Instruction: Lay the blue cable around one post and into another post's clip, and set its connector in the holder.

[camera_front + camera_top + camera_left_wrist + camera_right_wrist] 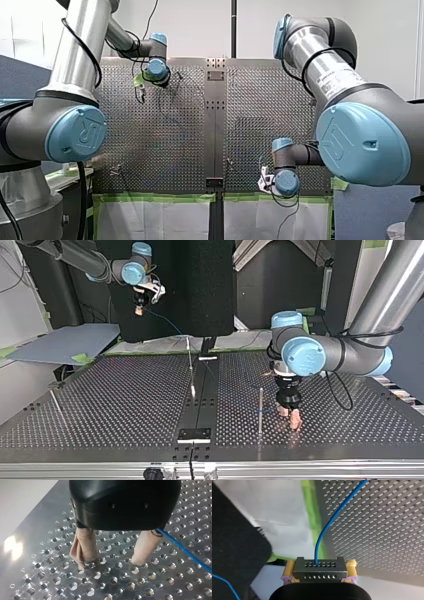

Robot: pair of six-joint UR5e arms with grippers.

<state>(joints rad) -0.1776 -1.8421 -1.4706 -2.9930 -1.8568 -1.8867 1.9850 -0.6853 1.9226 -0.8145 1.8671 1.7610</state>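
Note:
My right gripper (319,567) is shut on a dark grey connector (320,573), its yellow pads on both sides. The blue cable (329,525) leaves the connector and runs out over the perforated plate. In the top view this gripper (138,307) hangs high above the table's far edge, and the cable (165,324) slopes down from it. My left gripper (110,563) stands open, beige fingertips on the plate with nothing between them. The cable (185,552) passes just outside one finger. In the top view it (290,417) is beside a thin post (260,410).
A second post (190,365) stands by the dark centre strip, and a third (56,402) leans at the top view's left. A small black holder plate (195,435) sits on the strip near the front rail. Green tape (312,512) borders the table edge.

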